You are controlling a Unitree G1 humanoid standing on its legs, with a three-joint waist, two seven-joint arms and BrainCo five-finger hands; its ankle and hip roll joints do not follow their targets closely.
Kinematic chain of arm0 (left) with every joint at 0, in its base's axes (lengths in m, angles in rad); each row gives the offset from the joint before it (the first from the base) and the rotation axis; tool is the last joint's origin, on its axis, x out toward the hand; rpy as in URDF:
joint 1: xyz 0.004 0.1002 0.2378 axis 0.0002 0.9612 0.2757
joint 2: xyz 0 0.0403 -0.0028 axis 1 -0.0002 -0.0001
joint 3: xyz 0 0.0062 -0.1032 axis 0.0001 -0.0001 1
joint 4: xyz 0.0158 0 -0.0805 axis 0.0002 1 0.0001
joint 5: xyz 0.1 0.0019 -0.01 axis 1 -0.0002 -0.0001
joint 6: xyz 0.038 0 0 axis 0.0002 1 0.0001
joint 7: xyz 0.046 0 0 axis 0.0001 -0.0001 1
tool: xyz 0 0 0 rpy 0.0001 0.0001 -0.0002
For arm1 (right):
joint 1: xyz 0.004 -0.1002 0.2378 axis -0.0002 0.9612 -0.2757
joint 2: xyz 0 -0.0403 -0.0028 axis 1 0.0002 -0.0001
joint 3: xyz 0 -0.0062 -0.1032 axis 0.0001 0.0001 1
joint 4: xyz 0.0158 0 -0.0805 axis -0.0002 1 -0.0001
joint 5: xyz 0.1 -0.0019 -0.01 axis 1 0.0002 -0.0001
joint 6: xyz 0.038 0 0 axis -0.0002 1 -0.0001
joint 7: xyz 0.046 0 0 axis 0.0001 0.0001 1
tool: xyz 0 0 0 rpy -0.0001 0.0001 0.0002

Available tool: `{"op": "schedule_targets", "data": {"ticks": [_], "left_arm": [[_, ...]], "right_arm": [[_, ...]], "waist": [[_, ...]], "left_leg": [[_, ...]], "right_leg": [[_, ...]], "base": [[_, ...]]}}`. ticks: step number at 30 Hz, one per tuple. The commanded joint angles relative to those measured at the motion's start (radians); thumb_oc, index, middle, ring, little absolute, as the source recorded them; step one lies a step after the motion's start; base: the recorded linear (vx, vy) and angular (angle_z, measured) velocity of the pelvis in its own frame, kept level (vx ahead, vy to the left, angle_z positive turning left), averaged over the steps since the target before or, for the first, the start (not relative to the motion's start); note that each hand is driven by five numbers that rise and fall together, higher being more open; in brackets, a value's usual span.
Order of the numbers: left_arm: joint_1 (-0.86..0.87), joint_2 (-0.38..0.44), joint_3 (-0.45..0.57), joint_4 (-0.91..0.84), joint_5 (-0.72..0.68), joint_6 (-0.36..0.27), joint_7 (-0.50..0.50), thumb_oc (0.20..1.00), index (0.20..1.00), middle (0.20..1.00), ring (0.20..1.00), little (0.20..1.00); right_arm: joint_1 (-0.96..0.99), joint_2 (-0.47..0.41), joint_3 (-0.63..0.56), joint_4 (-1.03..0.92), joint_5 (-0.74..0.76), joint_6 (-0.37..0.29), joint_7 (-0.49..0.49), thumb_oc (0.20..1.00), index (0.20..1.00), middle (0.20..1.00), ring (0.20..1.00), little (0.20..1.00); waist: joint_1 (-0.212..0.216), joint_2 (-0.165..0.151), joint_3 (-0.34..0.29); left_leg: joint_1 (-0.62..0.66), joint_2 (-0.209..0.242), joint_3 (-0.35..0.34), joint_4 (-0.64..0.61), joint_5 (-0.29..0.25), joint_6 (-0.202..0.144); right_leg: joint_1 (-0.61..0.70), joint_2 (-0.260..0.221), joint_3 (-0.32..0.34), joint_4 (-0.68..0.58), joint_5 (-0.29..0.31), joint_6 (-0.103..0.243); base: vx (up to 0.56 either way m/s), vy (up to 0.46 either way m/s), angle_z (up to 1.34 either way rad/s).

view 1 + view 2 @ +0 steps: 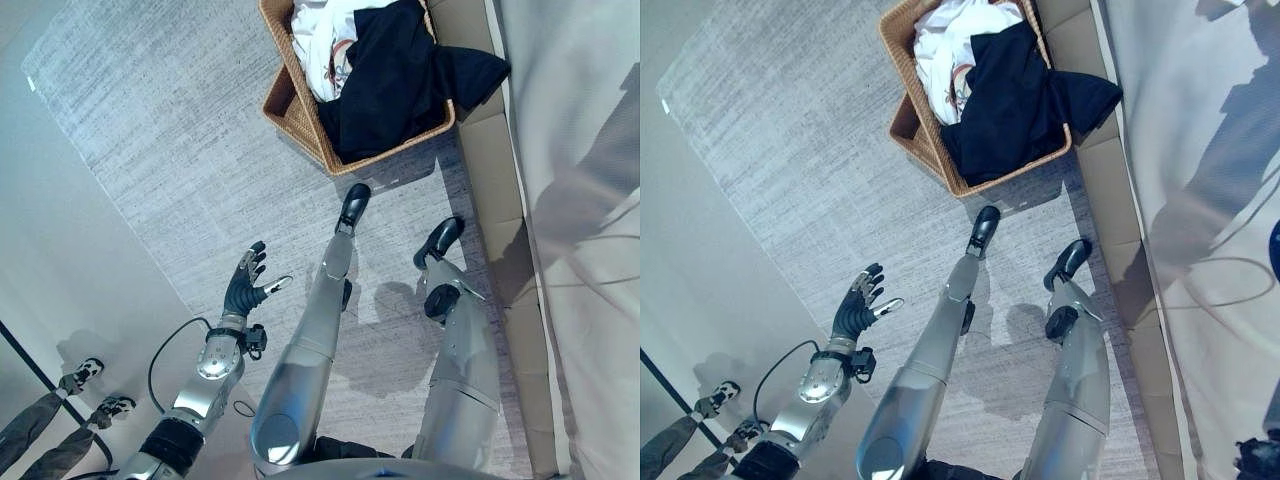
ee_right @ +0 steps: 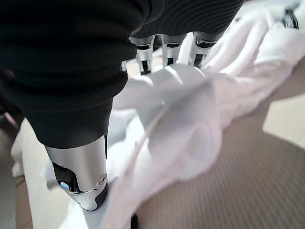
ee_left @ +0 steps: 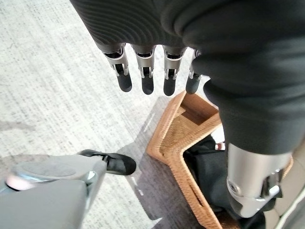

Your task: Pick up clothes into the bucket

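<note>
A wicker basket (image 1: 297, 118) stands on the carpet at the top of the eye views. It holds a dark garment (image 1: 390, 80) that spills over its rim, and white clothing (image 1: 320, 35) behind it. My left hand (image 1: 246, 288) hovers open above the carpet at the lower left, well short of the basket, with nothing in it. Its wrist view shows straight fingers (image 3: 145, 80) and the basket (image 3: 177, 130) past them. My right hand (image 2: 71, 57) is pressed into a crumpled white cloth (image 2: 190, 124) lying on a beige cushion (image 2: 238, 186).
A beige sofa edge (image 1: 495, 170) with a pale cover (image 1: 580, 200) runs down the right side, next to the basket. Grey carpet (image 1: 170, 130) spreads to the left, meeting smooth floor (image 1: 60, 250). A person's shoes (image 1: 90, 385) show at the lower left.
</note>
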Motion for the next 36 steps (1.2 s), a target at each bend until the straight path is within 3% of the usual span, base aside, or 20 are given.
{"op": "schedule_targets", "data": {"ticks": [1, 4, 5, 6, 7, 17, 23, 30, 35, 36], "left_arm": [[0.089, 0.042, 0.025, -0.06, -0.038, -0.037, 0.019, 1.0, 1.0, 1.0, 1.0, 1.0], [0.089, 0.044, 0.022, -0.058, -0.042, -0.034, 0.023, 1.0, 1.0, 1.0, 1.0, 1.0], [0.089, 0.045, 0.023, -0.061, -0.044, -0.035, 0.024, 1.0, 1.0, 1.0, 1.0, 1.0], [0.088, 0.047, 0.025, -0.071, -0.049, -0.037, 0.026, 1.0, 1.0, 1.0, 1.0, 1.0], [0.09, 0.048, 0.027, -0.077, -0.051, -0.039, 0.029, 1.0, 1.0, 1.0, 1.0, 1.0], [0.078, 0.044, 0.014, -0.079, -0.046, -0.051, 0.069, 1.0, 1.0, 1.0, 1.0, 1.0], [0.075, 0.056, 0.013, -0.062, -0.03, -0.058, 0.08, 1.0, 1.0, 1.0, 1.0, 1.0], [0.02, 0.084, 0.006, -0.011, 0.014, -0.062, 0.073, 1.0, 1.0, 1.0, 1.0, 1.0], [-0.035, 0.142, -0.006, -0.04, 0.059, -0.06, 0.042, 1.0, 1.0, 1.0, 1.0, 1.0], [-0.067, 0.161, -0.01, -0.051, 0.071, -0.058, 0.03, 1.0, 1.0, 1.0, 1.0, 1.0]], "right_arm": [[-0.046, -0.058, 0.135, -0.016, 0.036, -0.025, 0.006, 1.0, 1.0, 1.0, 1.0, 1.0], [-0.045, -0.045, 0.147, 0.002, 0.019, -0.017, 0.014, 1.0, 1.0, 1.0, 1.0, 1.0], [-0.048, -0.041, 0.151, 0.006, 0.011, -0.015, 0.014, 0.611, 0.611, 0.611, 0.611, 0.611], [-0.049, -0.036, 0.154, 0.011, 0.003, -0.013, 0.012, 0.3, 0.3, 0.3, 0.3, 0.3], [-0.051, -0.031, 0.155, 0.01, 0.0, -0.011, 0.006, 0.2, 0.2, 0.2, 0.2, 0.2], [-0.031, 0.009, 0.099, -0.052, 0.028, -0.03, -0.11, 0.2, 0.2, 0.2, 0.2, 0.2], [-0.004, 0.017, 0.052, -0.102, 0.049, -0.04, -0.159, 0.2, 0.2, 0.2, 0.2, 0.2], [0.052, -0.031, -0.014, -0.225, 0.071, -0.067, -0.209, 0.2, 0.2, 0.2, 0.2, 0.2], [0.077, -0.08, -0.069, -0.343, 0.094, -0.084, -0.217, 0.2, 0.2, 0.2, 0.2, 0.2], [0.081, -0.089, -0.087, -0.375, 0.1, -0.093, -0.218, 0.2, 0.2, 0.2, 0.2, 0.2]], "waist": [[0.003, 0.009, -0.007], [0.002, 0.004, -0.007], [0.001, 0.004, -0.007], [0.001, 0.005, -0.007], [0.001, 0.003, -0.007], [-0.015, -0.005, -0.007], [-0.035, -0.018, -0.007], [-0.07, -0.078, -0.007], [-0.1, -0.103, -0.007], [-0.108, -0.111, -0.007]], "left_leg": [[0.011, 0.003, 0.003, 0.059, -0.094, 0.033], [-0.003, 0.001, 0.005, 0.067, -0.099, 0.034], [-0.008, 0.0, 0.006, 0.069, -0.099, 0.034], [-0.015, -0.001, 0.007, 0.071, -0.1, 0.034], [-0.02, -0.001, 0.007, 0.073, -0.1, 0.034], [-0.024, -0.003, 0.012, 0.076, -0.102, 0.035], [0.002, -0.009, 0.023, 0.125, -0.129, 0.035], [0.203, 0.005, 0.038, 0.175, -0.187, 0.038], [0.415, 0.021, 0.032, 0.12, -0.188, 0.033], [0.456, 0.023, 0.034, 0.103, -0.161, 0.033]], "right_leg": [[0.05, -0.015, 0.019, -0.002, -0.026, 0.095], [0.04, -0.014, 0.017, -0.003, -0.026, 0.093], [0.037, -0.014, 0.016, -0.003, -0.025, 0.093], [0.031, -0.013, 0.017, -0.003, -0.023, 0.092], [0.027, -0.012, 0.017, -0.004, -0.022, 0.092], [0.024, -0.006, 0.026, -0.014, -0.015, 0.09], [0.065, 0.001, 0.044, -0.012, -0.013, 0.086], [0.305, 0.027, 0.049, -0.055, -0.01, 0.081], [0.529, 0.041, 0.03, -0.111, -0.019, 0.078], [0.58, 0.045, 0.016, -0.145, 0.013, 0.07]], "base": [[0.0, 0.0, 0.0], [0.0, 0.0, 0.0], [0.0, 0.0, 0.0], [0.0, 0.0, 0.0], [0.0, 0.0, 0.0], [0.0, 0.0, 0.0], [-0.02, 0.004, -0.02], [-0.04, -0.026, -0.08], [-0.02, -0.015, -0.11], [-0.05, 0.056, -0.03]]}}
